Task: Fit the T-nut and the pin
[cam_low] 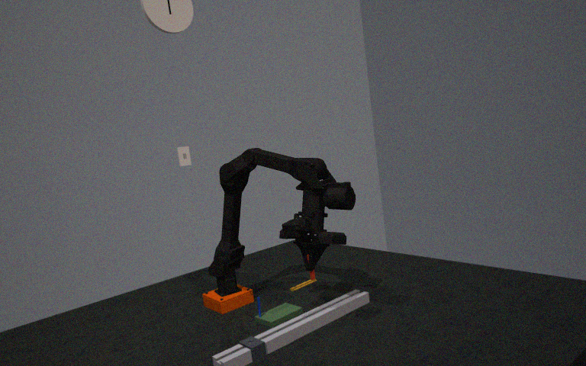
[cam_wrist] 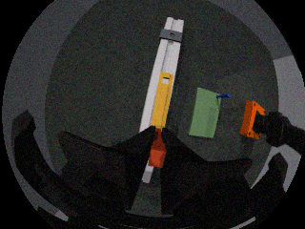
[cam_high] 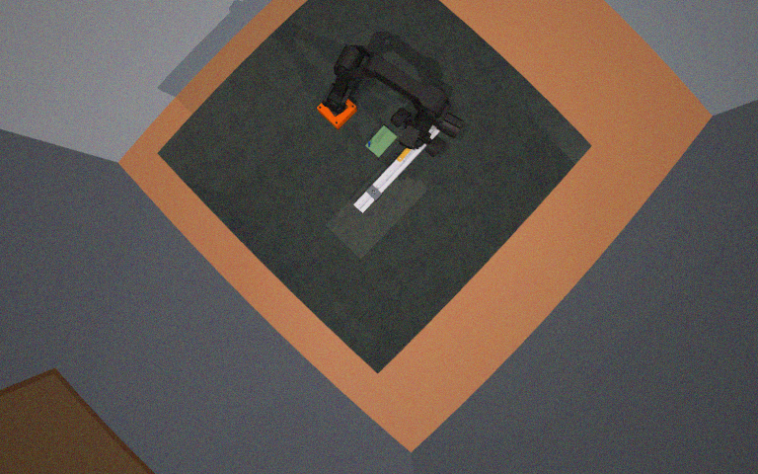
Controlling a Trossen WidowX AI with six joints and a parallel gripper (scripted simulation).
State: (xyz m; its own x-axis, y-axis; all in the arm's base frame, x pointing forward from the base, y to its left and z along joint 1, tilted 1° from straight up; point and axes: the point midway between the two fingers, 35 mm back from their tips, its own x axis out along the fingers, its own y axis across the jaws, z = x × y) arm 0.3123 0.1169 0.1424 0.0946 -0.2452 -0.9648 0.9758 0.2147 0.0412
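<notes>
My gripper (cam_low: 310, 267) (cam_wrist: 158, 131) is shut on the orange handle (cam_low: 312, 275) (cam_wrist: 157, 156). The long flat brass T-nut (cam_high: 404, 155) (cam_low: 303, 285) (cam_wrist: 162, 104) hangs from it, roughly level, in the air. From above it overlaps the tray-side edge of the aluminum rail (cam_high: 389, 172) (cam_low: 319, 321) (cam_wrist: 152, 96), running roughly along it. The dark bracket (cam_high: 376, 189) (cam_low: 252, 345) (cam_wrist: 167, 35) sits across the rail near its far end from the gripper. The blue pin (cam_high: 369, 143) (cam_low: 259, 306) (cam_wrist: 225, 95) stands in the green tray (cam_high: 381, 141) (cam_low: 280, 313) (cam_wrist: 205, 114). The arm hides the fingertips in the top view.
The arm's orange base (cam_high: 338, 119) (cam_low: 228, 303) (cam_wrist: 248, 119) stands beyond the tray's pin end. The tray lies between the base and the rail. A paler rectangular patch (cam_high: 371, 225) shows on the dark table top (cam_high: 313, 264) on the rail's other side.
</notes>
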